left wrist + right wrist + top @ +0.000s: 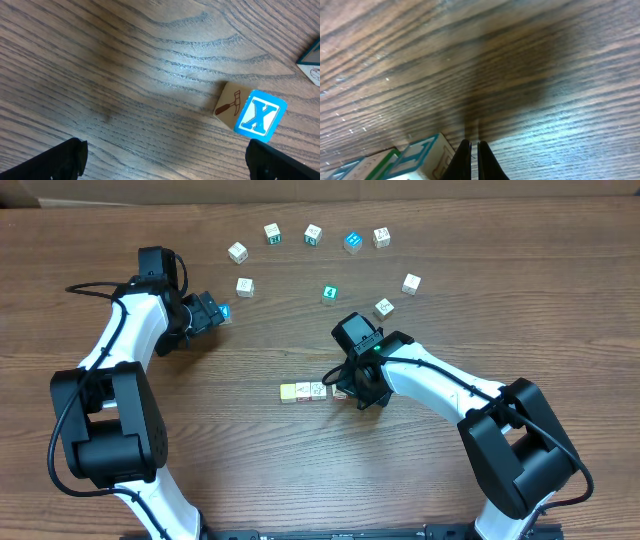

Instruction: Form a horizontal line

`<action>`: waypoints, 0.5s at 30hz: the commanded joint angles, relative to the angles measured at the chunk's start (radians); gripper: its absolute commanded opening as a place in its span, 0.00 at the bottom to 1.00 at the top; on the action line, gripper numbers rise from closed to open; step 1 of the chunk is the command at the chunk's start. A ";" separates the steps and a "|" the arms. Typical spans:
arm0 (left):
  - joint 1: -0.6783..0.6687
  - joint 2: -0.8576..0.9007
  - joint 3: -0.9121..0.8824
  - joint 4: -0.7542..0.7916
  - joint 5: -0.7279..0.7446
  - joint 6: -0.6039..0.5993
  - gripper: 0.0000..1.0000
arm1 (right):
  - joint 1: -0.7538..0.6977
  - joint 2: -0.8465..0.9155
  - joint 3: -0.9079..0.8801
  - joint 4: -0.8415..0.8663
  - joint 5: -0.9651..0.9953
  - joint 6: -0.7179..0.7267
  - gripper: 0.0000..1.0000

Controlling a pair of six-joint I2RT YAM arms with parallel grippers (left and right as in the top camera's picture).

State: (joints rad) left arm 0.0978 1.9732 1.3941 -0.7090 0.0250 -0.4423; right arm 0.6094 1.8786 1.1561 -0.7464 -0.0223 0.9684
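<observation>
Judging from how the cubes lie now, the task seems close to its end. The horizontal line [305, 391] lies near the middle of the brown wooden desk [480, 300], a little to the near side. It begins on the left with a small pale yellow cube [289, 392]. Next come two whitish wooden cubes with faint reddish marks [311, 390], touching one another. A fourth whitish cube [340, 393] lies at the right end, but it is partly covered by the right pincer [471, 159], so I cannot tell if it touches its neighbour or stands a little apart. In the right wrist view this pincer has its two black fingers pressed together with nothing between them, low over the desk and just beside the row's cubes. The left pincer [165, 161] is at the far left, well apart from the row. Its fingers are spread wide and hold nothing. A wooden cube with a bright blue X face [260, 118] lies just ahead of it. Other loose small cubes [313, 234] lie scattered in an arc on the far side. What is left, I think, is only to check or push the last cube straight and close, and then to take the right arm away.
</observation>
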 commanded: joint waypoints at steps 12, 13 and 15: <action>-0.006 0.011 0.016 0.004 -0.007 0.001 0.99 | 0.005 -0.015 -0.011 0.019 -0.036 0.001 0.04; -0.006 0.011 0.016 0.004 -0.006 0.001 0.99 | 0.005 -0.015 -0.011 0.019 -0.036 0.001 0.04; -0.006 0.011 0.016 0.003 -0.007 0.001 0.99 | 0.006 -0.015 -0.011 0.020 -0.037 0.001 0.04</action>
State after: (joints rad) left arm 0.0978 1.9736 1.3941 -0.7090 0.0246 -0.4423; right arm 0.6094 1.8786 1.1561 -0.7322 -0.0536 0.9680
